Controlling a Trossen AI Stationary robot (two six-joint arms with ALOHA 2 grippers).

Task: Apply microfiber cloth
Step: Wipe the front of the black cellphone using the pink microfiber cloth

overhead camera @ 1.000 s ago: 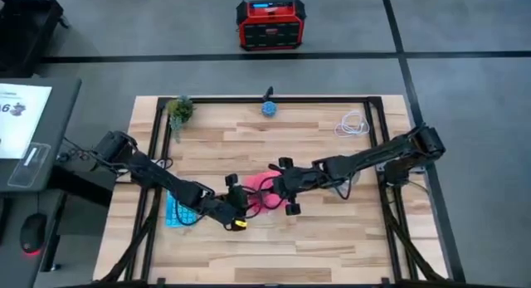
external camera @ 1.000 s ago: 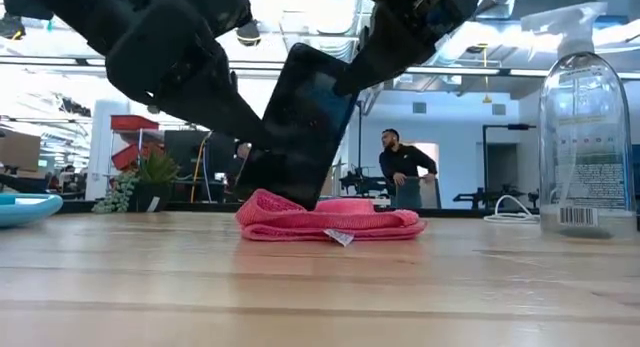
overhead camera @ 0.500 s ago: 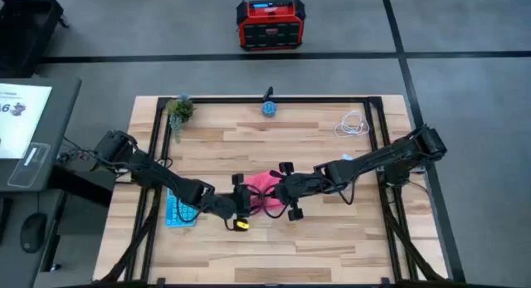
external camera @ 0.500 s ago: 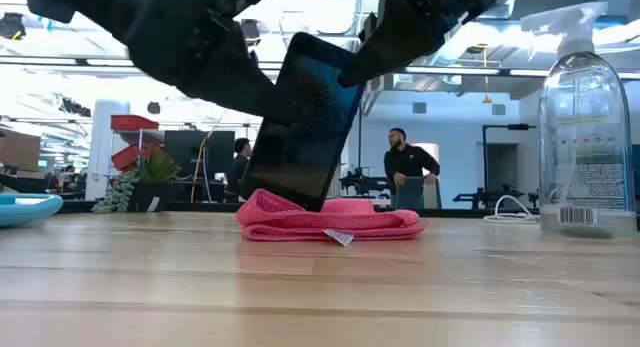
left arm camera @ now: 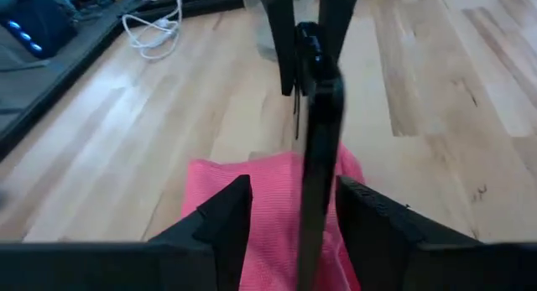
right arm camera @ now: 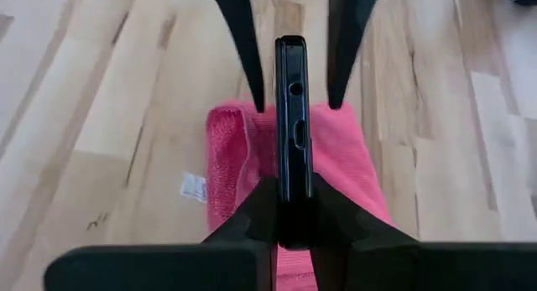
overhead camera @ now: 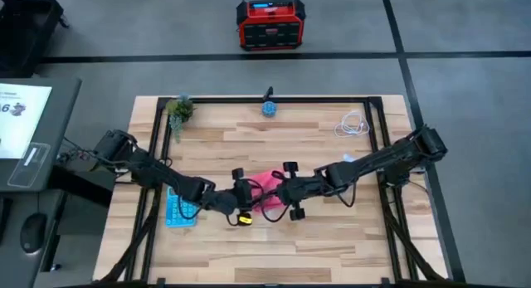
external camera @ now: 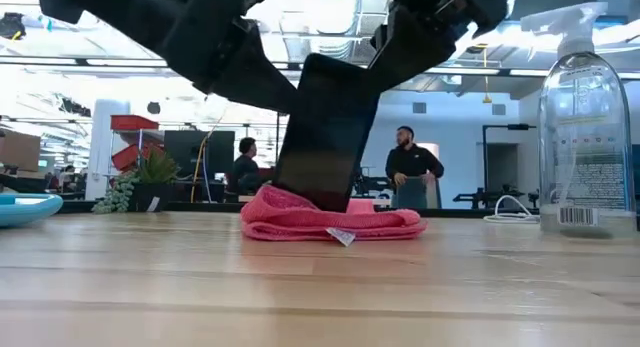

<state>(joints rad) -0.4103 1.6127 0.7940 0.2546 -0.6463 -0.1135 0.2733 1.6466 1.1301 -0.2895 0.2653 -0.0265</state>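
Right gripper (right arm camera: 294, 209) jaws clamped; left gripper (left arm camera: 294, 211) jaws spread, facing it.

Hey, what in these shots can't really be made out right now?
- Black phone's screen state: the wrist views show only its edge.
- Pink-red microfiber cloth's middle: hidden by the phone, low view.
- Light blue calculator: partly covered by the left arm, high view.
- Clear spray bottle's label: too small, low view.

Black phone (right arm camera: 294, 132) on edge between the right gripper's (right arm camera: 292, 209) clamped fingers (right arm camera: 260, 211), above pink microfiber cloth (right arm camera: 352, 165).
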